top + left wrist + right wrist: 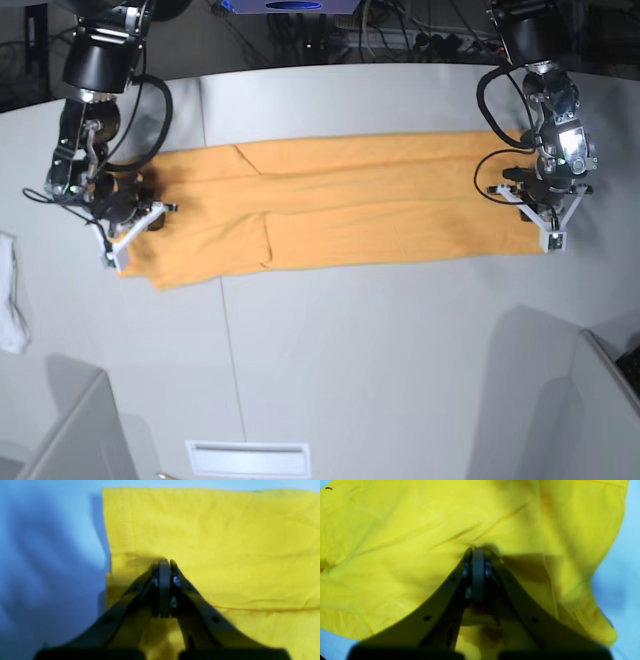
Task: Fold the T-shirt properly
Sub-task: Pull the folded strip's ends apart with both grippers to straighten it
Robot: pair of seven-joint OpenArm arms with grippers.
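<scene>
Large plain light-orange short-sleeved cotton T-shirt [330,205] lies on the pale grey table [380,340], folded lengthwise into a long band running left–right across the far half of the surface, nearer the far edge than the near edge. Both wrist views render the cloth as bright yellow against a bluish surface; colour cast only.

Left gripper [166,563]: dark fingers pressed together, tips meeting on the shirt fabric close to a stitched hem edge. Whether cloth is pinched between the tips cannot be told; the tips hide the contact spot. In the base view this gripper [545,205] sits at the band's end towards the right edge of the table, over the shirt's corner.

Right gripper [477,551]: fingers likewise pressed together, tips down on creased fabric with wrinkles radiating from the contact spot. A pinch of cloth cannot be confirmed. In the base view it [125,225] sits at the band's end towards the left edge of the table, where the shirt is wider and a sleeve fold overlaps the body.

A lengthwise crease runs along the band's middle; a shorter flap edge shows near the left third.

Small white cloth [12,295] lies at the table's left edge, well apart from the shirt. White vent-like slot [247,458] is set near the table's near edge
</scene>
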